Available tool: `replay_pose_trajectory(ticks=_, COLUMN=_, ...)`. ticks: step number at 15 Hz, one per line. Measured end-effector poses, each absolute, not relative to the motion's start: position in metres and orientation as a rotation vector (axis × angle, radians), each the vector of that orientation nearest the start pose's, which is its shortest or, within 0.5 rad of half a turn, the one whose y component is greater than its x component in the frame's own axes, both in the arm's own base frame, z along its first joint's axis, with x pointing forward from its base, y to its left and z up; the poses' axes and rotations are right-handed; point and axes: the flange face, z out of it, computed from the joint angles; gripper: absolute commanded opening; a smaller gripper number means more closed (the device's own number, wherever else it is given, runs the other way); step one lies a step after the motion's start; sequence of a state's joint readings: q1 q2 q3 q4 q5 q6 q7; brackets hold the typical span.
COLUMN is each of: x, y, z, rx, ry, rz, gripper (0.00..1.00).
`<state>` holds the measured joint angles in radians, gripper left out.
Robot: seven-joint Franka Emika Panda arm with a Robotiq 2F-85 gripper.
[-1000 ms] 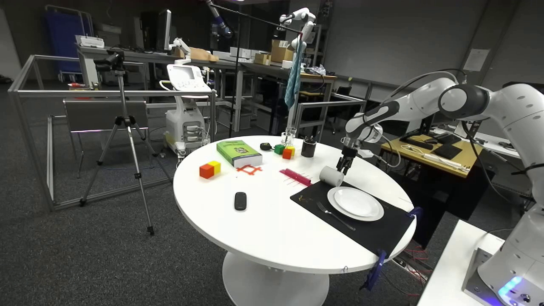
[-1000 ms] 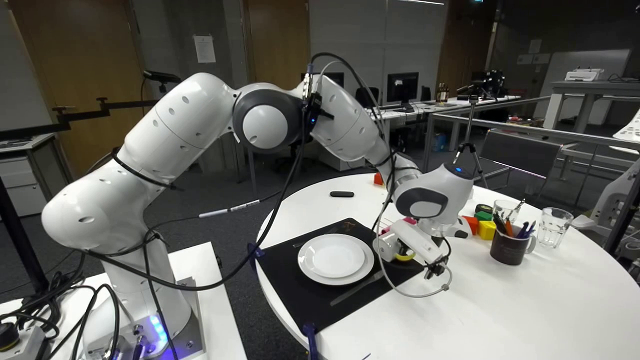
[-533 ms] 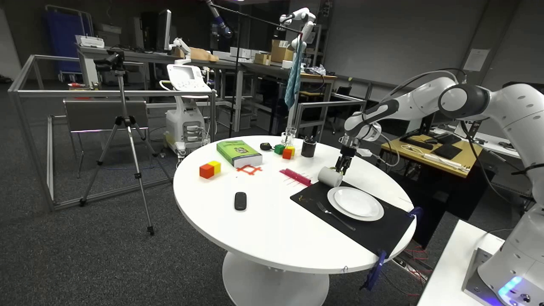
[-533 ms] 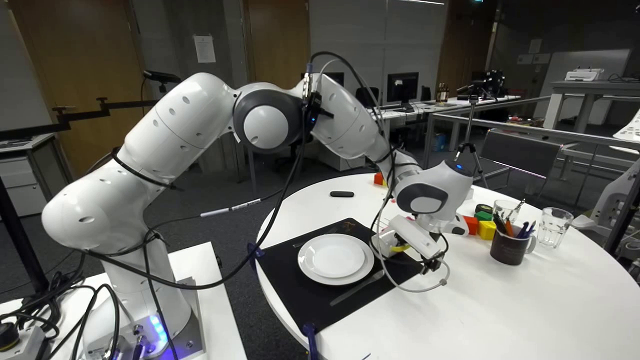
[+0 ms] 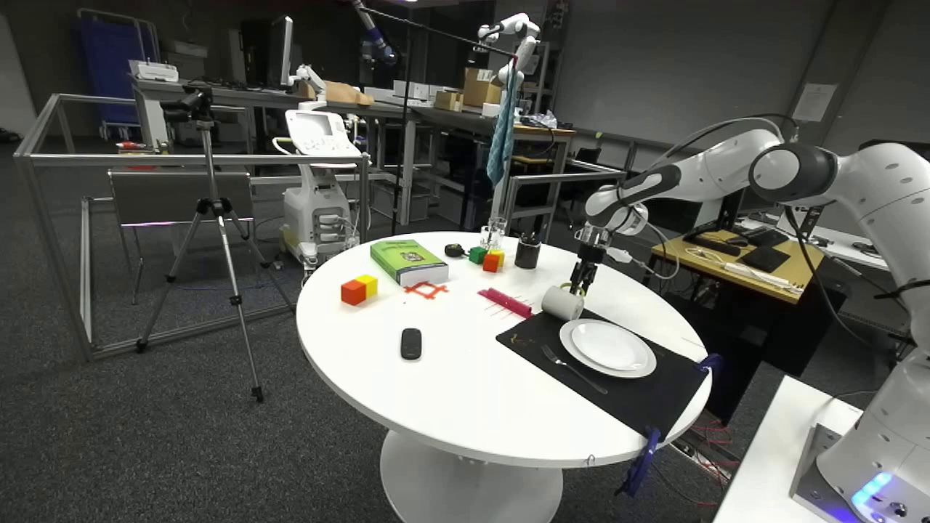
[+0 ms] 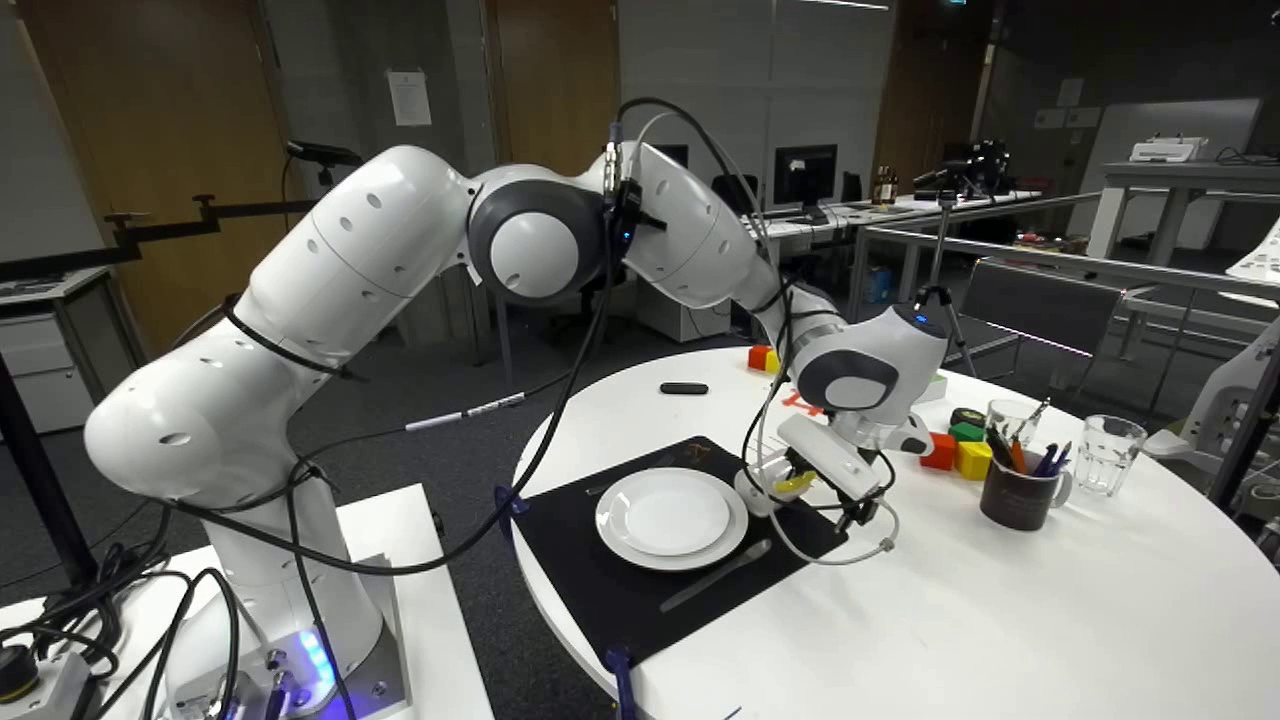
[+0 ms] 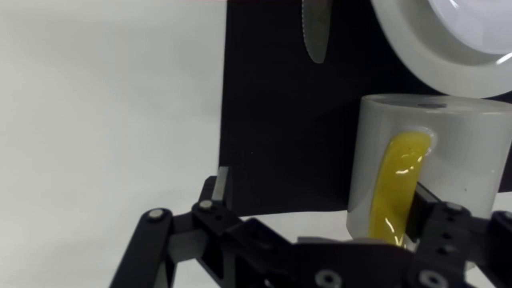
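Since the mug point(image 7: 460, 160) lies sideways, wrist view's lower right | bumping its handle point(image 7: 397, 184) could roll it | my tool point(image 7: 321, 193) gapes, empty

Both exterior views are dim toward the back, with upright lines leaning near the edges and the table point(image 5: 450, 378) standing out bright. A thin strip of light point(image 6: 845, 4) shows up top. In the wrist view, glare spots fleck the plate point(image 7: 436, 56) and yellow handle point(image 7: 400, 176), the mat point(image 7: 280, 120) sinks almost to black, and the gripper point(image 7: 322, 194) looks slightly soft.
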<state>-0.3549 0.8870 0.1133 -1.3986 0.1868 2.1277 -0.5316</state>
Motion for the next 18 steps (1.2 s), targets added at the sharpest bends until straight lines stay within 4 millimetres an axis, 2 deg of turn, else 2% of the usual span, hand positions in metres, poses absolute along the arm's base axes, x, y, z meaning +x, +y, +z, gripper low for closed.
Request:
replay_pose_trajectory(ticks=7, x=0.694, y=-0.162, z=0.170, rx=-2.830, ry=-0.241, rz=0.112, gripper=1.00)
replay_pose_trajectory(ticks=18, x=0.693, y=-0.152, z=0.174, rx=-2.792, ry=-0.271, rz=0.191, gripper=1.00)
